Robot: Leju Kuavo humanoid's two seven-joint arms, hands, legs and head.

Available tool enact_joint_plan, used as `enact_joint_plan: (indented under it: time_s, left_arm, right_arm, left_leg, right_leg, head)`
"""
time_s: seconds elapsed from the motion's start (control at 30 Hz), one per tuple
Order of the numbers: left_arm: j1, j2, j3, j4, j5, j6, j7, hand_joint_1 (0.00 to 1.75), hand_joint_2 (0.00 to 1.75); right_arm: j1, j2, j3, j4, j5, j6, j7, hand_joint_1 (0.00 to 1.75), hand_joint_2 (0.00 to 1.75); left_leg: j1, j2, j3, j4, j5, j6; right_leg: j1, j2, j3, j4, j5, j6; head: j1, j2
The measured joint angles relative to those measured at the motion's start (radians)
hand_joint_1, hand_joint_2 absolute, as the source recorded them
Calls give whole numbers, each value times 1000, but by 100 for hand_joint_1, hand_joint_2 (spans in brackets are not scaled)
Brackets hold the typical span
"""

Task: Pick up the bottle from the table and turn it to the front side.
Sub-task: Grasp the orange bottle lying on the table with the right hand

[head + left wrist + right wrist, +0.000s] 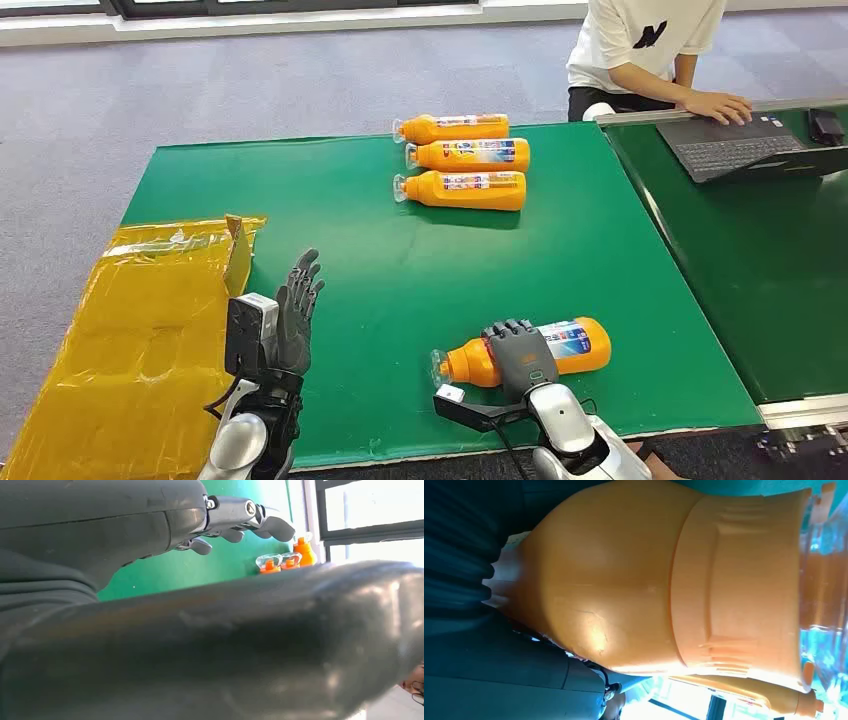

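An orange bottle [575, 348] with a clear cap and a blue-white label lies on its side on the green table [400, 260], near the front edge. My right hand [520, 355] grips it around the middle, fingers wrapped over the body. Up close in the right wrist view, the bottle [634, 575] shows its orange shoulder and clear cap. My left hand [296, 305] stands above the table's front left, fingers straight and apart, holding nothing. Its fingertips [270, 525] appear in the left wrist view.
Three more orange bottles [465, 160] lie side by side at the back of the table, also seen as bottles [282, 560]. Cardboard covered in yellow tape lies at the left edge. A person [650, 50] types on a laptop [745, 145] at the right table.
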Motion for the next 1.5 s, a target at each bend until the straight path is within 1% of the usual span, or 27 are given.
enact_joint_plan:
  time_s: [0.27, 0.6, 0.63, 0.67, 0.73, 0.77, 0.83, 1.0, 1.13, 1.3, 1.5]
  left_arm:
    - [2, 0, 0, -3, 0, 0, 0, 0, 0]
    - [28, 0, 0, -42, -23, 16, 18, 0, 0]
    - [33, 0, 0, -48, -27, 17, 20, 0, 0]
    - [37, 0, 1, -54, -31, 17, 22, 0, 0]
    - [43, 0, 2, -62, -39, 20, 24, 0, 0]
    - [45, -1, 2, -65, -42, 24, 23, 0, 0]
    - [45, -3, 2, -65, -45, 35, 19, 0, 0]
    - [38, -9, 2, -60, -46, 61, 6, 0, 0]
    - [26, -13, 2, -53, -46, 77, -1, 0, 0]
    - [13, -14, 1, -40, -38, 89, -7, 0, 0]
    - [4, -14, -1, -23, -29, 89, -11, 0, 0]
  right_arm:
    - [0, 0, 0, 0, 1, 0, 0, 175, 175]
    - [1, 5, 0, 0, -7, -4, -10, 175, 175]
    - [2, 7, -2, -2, -34, -20, -35, 175, 175]
    - [2, 12, -8, -9, -90, -51, -83, 175, 175]
    - [3, 29, -31, -39, -251, -125, -205, 175, 175]
    - [2, 41, -43, -60, -326, -152, -252, 175, 175]
    - [0, 66, -65, -100, -411, -175, -298, 175, 175]
    - [-10, 113, -114, -174, -539, -208, -379, 175, 175]
    - [-25, 139, -136, -205, -601, -225, -424, 175, 175]
    - [-57, 162, -144, -214, -668, -229, -455, 175, 175]
    - [-92, 177, -146, -214, -725, -220, -464, 175, 175]
  left_leg:
    - [0, 0, 0, 0, 0, 0]
    - [0, 0, 0, 0, 0, 0]
    - [0, 0, 0, 0, 0, 0]
    - [0, 1, 0, 0, 0, 0]
    - [0, 2, 0, 0, 0, 0]
    - [0, 2, 0, 0, 0, 0]
    - [0, 1, 0, 0, 0, 0]
    - [0, 1, 0, 0, 1, 0]
    - [0, 1, 0, 0, 1, 0]
    - [0, 1, 0, 0, 1, 0]
    - [0, 1, 0, 0, 1, 0]
  right_leg:
    - [0, 0, 0, 0, 0, 0]
    - [0, 0, 0, 0, 0, 0]
    - [0, 0, -1, 0, 0, 0]
    - [0, 0, -1, 0, 0, 0]
    - [0, 1, -1, 0, 0, 0]
    - [0, 1, -1, 0, 0, 0]
    - [0, 0, -1, 0, 0, 0]
    - [0, 0, -1, 0, 0, 0]
    - [0, 0, -1, 0, 0, 0]
    - [0, 0, -1, 0, 1, 0]
    - [0, 0, -1, 0, 0, 0]
  head:
    - [0, 0]
    - [0, 0]
    - [0, 0]
    - [0, 0]
    - [0, 0]
    - [0, 0]
    - [0, 0]
    - [0, 0]
    - [0, 0]
    - [0, 0]
    - [0, 0]
